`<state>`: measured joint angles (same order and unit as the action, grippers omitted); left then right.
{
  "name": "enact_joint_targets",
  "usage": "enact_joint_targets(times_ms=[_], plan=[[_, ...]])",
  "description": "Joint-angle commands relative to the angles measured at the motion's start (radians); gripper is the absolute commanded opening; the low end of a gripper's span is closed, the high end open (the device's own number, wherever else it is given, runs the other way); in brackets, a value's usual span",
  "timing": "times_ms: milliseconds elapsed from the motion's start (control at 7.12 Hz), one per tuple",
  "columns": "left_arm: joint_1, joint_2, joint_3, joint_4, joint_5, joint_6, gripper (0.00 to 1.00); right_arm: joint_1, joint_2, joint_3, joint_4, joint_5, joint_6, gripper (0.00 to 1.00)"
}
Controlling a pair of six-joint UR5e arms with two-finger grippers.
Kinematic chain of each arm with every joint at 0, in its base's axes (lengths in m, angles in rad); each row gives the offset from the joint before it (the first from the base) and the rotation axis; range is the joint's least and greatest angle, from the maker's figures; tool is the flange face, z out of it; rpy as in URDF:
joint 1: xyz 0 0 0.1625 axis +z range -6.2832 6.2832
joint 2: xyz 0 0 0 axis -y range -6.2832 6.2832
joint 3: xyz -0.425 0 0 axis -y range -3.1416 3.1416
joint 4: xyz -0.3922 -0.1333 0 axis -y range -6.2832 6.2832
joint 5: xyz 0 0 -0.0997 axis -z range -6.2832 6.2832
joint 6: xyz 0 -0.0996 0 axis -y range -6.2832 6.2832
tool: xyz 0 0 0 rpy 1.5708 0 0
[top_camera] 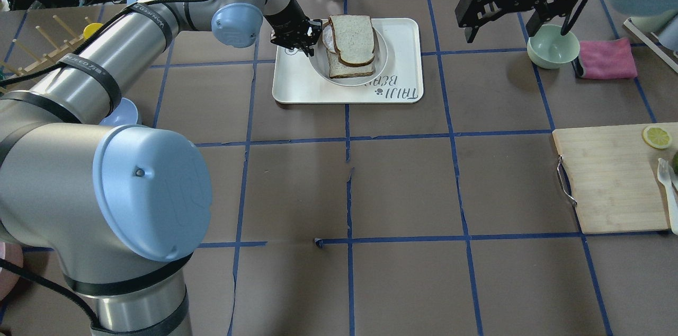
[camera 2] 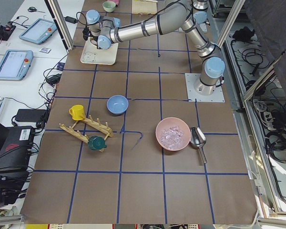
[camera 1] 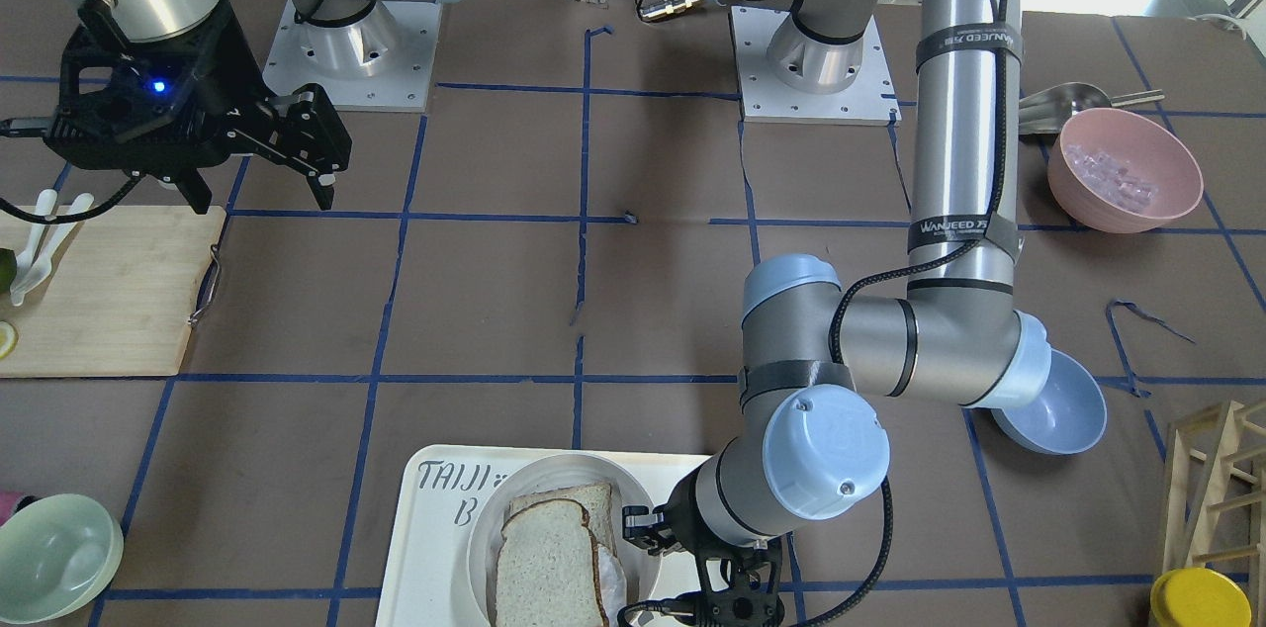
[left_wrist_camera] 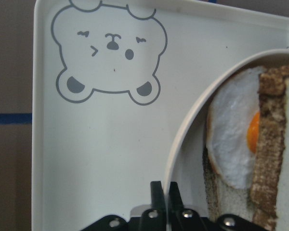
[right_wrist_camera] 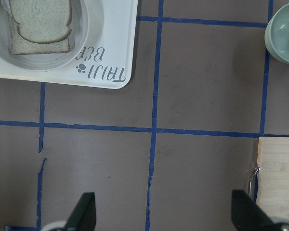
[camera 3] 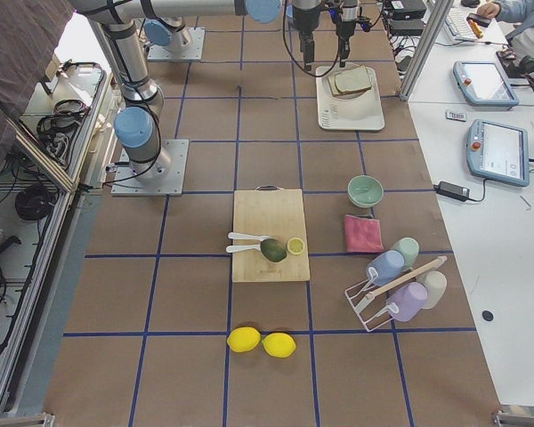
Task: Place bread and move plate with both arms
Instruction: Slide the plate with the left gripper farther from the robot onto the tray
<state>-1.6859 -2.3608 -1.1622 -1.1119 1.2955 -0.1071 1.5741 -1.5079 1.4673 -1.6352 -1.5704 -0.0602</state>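
On the tray (camera 1: 425,568), seen from the operators' side, the bread (camera 1: 549,558) lies on a second slice in the plate (camera 1: 584,465), so the placing looks done. The left gripper (camera 1: 638,533) sits low at the plate's rim, on the side away from the tray's lettering, closed on the rim. The right gripper (camera 1: 262,197) hangs well away from the tray, fingers spread, holding nothing.

From overhead, the left gripper meets the rim at the tray's left end. The right hovers off the tray's right end near a green bowl (top_camera: 551,50), apparently idle.

Of the two side views, only the right one shows both arms stretched toward the tray, too small to tell more.

At the left wrist, the jaws stand nearly together with the plate's rim running down between them, by the look of it a pinch on the rim. An egg (left_wrist_camera: 233,144) shows under the bread's dark crust, beside the tray's bear print.

At the right wrist, the fingers stand wide over the table, the tray up in the corner. The likely next step is for the left gripper to let go of the rim.
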Motion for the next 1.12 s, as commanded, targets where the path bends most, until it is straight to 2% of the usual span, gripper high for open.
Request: enact_joint_targets(times_ms=[0, 140, 281, 421, 702, 843, 983], plan=[[0.000, -0.021, -0.005, 0.023, -0.054, 0.033, 0.25, 0.000, 0.000, 0.001, 0.000, 0.001, 0.000, 1.00], [0.000, -0.020, -0.011, 0.023, -0.050, 0.035, 0.99, 0.000, 0.000, 0.001, -0.002, 0.001, 0.000, 1.00], [0.000, -0.005, -0.013, 0.020, -0.042, 0.023, 1.00, 0.001, 0.000, 0.002, -0.002, 0.001, -0.001, 1.00], [0.005, 0.024, -0.011, -0.036, -0.041, 0.021, 1.00, 0.001, 0.002, 0.002, -0.002, 0.001, -0.001, 1.00], [0.086, 0.122, -0.013, -0.204, -0.041, 0.023, 1.00, 0.001, 0.002, 0.002, -0.002, 0.003, -0.001, 1.00], [0.091, 0.173, -0.016, -0.259, 0.005, 0.023, 1.00, 0.000, 0.002, 0.002, -0.002, 0.001, -0.001, 1.00], [0.094, 0.242, -0.022, -0.332, 0.089, 0.023, 1.00, 0.001, 0.002, 0.002, -0.002, 0.001, -0.001, 1.00]])
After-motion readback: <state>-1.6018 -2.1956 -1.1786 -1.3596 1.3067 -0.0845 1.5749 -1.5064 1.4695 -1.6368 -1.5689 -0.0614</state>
